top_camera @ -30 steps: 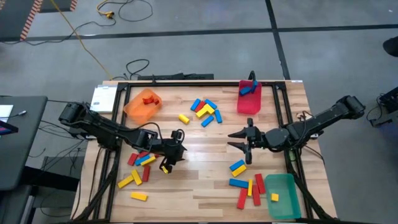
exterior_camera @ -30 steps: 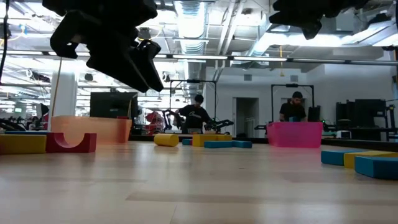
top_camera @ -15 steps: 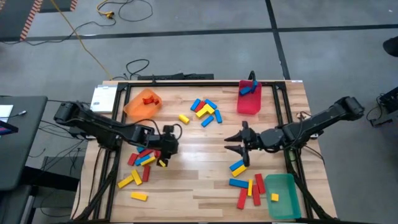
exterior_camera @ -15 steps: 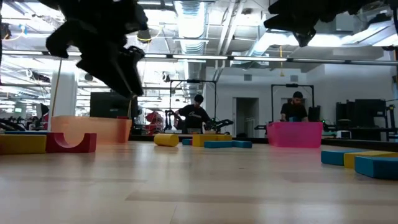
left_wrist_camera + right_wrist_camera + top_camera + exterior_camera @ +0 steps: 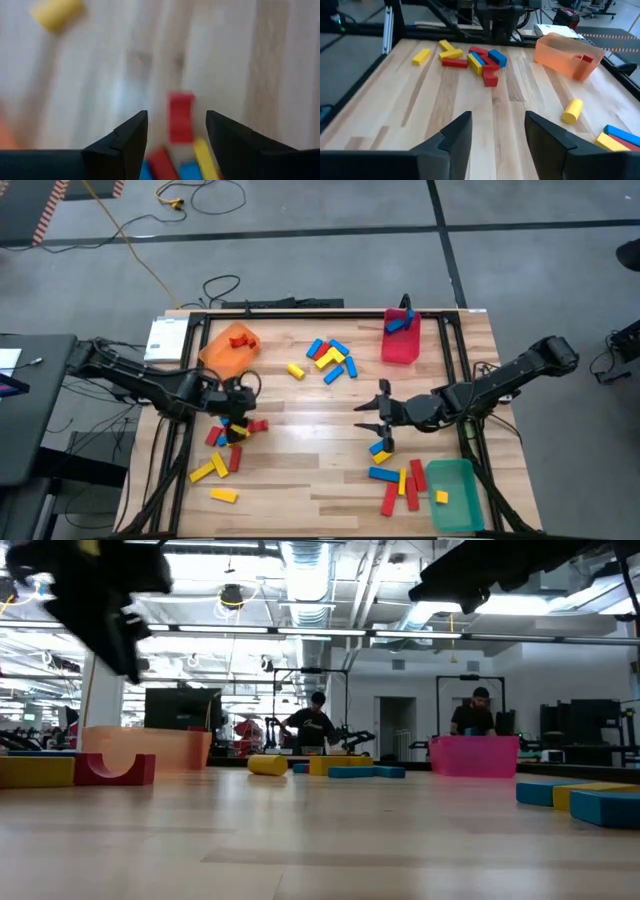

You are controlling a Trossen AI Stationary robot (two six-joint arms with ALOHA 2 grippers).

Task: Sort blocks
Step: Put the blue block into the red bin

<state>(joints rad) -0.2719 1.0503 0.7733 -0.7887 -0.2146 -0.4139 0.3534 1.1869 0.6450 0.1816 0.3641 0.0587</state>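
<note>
The blocks are small red, blue and yellow bars [image 5: 398,480] in three loose groups: near the left edge [image 5: 230,442], at the far middle [image 5: 330,358] and by the green bin. My left gripper [image 5: 240,410] hangs open over the left group. In its wrist view [image 5: 176,114] a red block [image 5: 181,117] lies on the wood below the gap between the fingers. My right gripper [image 5: 372,415] is open above the table's middle, beside a blue and yellow pair [image 5: 381,448]. Its wrist view [image 5: 498,116] looks across at the left group [image 5: 470,57].
An orange bin [image 5: 230,345] with red blocks stands at the far left. A red bin [image 5: 400,340] with blue blocks stands at the far right, and a green bin [image 5: 450,492] with one yellow block at the near right. A yellow cylinder [image 5: 295,370] lies alone. Bare wood spans the near middle.
My left gripper has drawn back toward the table's left edge and slightly toward the far edge, ending over the left group of blocks. My right gripper has come down a little, with its fingers opening wider.
</note>
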